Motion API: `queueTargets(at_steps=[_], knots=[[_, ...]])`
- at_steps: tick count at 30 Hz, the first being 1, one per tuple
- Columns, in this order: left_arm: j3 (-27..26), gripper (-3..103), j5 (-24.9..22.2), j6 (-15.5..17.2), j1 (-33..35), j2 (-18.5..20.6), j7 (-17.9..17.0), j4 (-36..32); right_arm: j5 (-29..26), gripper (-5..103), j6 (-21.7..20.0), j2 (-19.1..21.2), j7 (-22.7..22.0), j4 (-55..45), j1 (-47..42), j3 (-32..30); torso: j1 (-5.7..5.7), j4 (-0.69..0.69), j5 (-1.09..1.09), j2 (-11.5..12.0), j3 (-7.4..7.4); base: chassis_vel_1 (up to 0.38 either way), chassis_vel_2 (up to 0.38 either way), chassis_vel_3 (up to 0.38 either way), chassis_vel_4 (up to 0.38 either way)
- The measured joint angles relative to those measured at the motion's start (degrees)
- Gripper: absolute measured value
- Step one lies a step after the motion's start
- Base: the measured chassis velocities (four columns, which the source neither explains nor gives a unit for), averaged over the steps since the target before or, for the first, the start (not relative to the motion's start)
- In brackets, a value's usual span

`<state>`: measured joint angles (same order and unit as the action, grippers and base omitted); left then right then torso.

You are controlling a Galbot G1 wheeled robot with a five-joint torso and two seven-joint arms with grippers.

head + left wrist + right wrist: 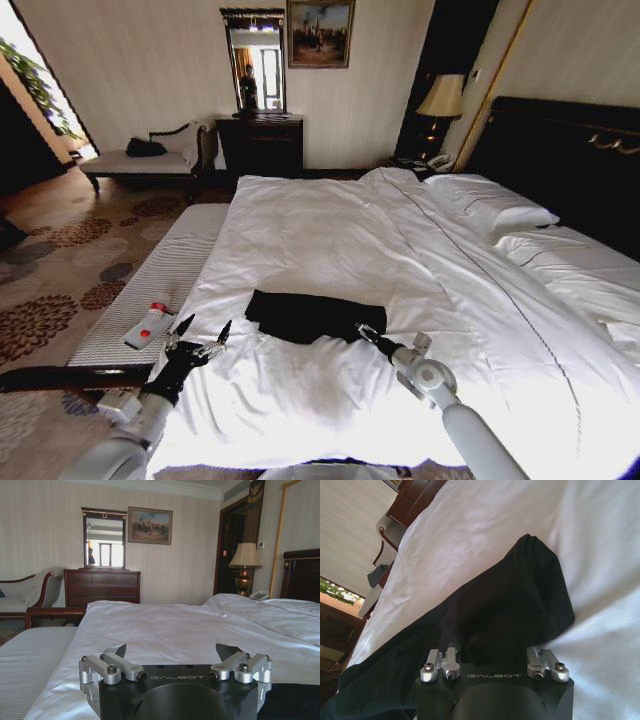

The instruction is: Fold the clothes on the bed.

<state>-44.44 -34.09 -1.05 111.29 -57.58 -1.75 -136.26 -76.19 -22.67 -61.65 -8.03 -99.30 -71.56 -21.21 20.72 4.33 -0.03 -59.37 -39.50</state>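
One folded black soft-fabric T-shirt (313,315) was laid on the white-sheeted double bed (400,250); the right pincer (365,332), at its 4 o'clock edge, was half open, closing on it; the left pincer (199,337), at 8 o'clock, was held wide.

The head camera looked across the bed (330,240) from its long side. The left wrist camera sat low, facing the far wall; the right hung close over the black shirt (485,615), sharing that sheet.

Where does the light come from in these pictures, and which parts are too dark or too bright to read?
Head view: daylight enters at the far left; the black soft-fabric T-shirt reads as a dark patch without detail, and the frame bends toward its edges. Left wrist view: the wall mirror glares white. Right wrist view: the white bed sheet is washed out.
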Motion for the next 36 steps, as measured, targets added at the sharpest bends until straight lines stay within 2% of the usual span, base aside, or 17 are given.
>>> queueTargets(at_steps=[2,3,5,8,9,11,13,24,36], knots=[[0.00,100,0.00,0.00,0.00,0.00,-0.01,0.00,0.19,42,0.10,-0.27,-0.02,0.01,0.00,-0.10,0.00,0.00,0.00,0.00,0.00,0.000,0.000,0.000,0.000],[0.00,100,0.00,0.00,0.00,0.00,-0.01,0.00,0.19,42,0.10,-0.27,-0.02,0.01,0.00,-0.10,0.00,0.00,0.00,0.00,0.00,0.000,0.000,0.000,0.000],[0.00,100,0.00,0.00,0.00,0.00,-0.02,0.00,0.48,32,0.22,-0.63,-0.03,0.09,-0.07,-0.15,0.00,0.00,0.00,0.00,0.00,0.000,0.000,0.000,0.000],[0.00,100,0.00,0.00,0.00,0.00,-0.02,0.01,0.75,26,0.33,-0.83,0.00,0.17,-0.21,-0.17,0.00,0.00,0.00,0.00,0.00,0.000,0.000,0.000,0.000],[0.00,100,0.00,0.00,0.00,0.00,-0.02,0.01,1.03,15,0.47,-0.96,0.14,0.24,-0.35,-0.17,0.00,0.00,0.00,0.00,0.00,0.000,0.000,0.000,0.000],[0.00,100,0.00,0.00,0.00,0.00,-0.03,0.01,1.12,15,0.53,-0.99,0.19,0.25,-0.38,-0.17,0.00,0.00,0.00,0.00,0.00,0.000,0.000,0.000,0.000],[0.00,100,0.00,0.00,-0.01,0.00,-0.04,0.01,1.41,9,0.65,-1.02,0.29,0.24,-0.41,-0.17,0.00,-0.01,0.00,0.00,0.00,0.000,0.000,0.000,0.000],[0.00,100,0.00,0.01,-0.01,0.00,-0.06,0.01,6.04,8,2.47,0.26,0.70,-1.12,-0.62,-0.45,0.00,-0.01,0.01,0.00,0.00,0.000,0.000,0.000,0.000],[0.01,100,0.00,0.01,-0.01,0.01,-0.06,0.01,12.07,8,5.16,4.97,1.65,-4.12,-3.90,-5.67,0.00,0.01,0.00,0.00,0.00,0.000,0.000,0.000,0.000]])
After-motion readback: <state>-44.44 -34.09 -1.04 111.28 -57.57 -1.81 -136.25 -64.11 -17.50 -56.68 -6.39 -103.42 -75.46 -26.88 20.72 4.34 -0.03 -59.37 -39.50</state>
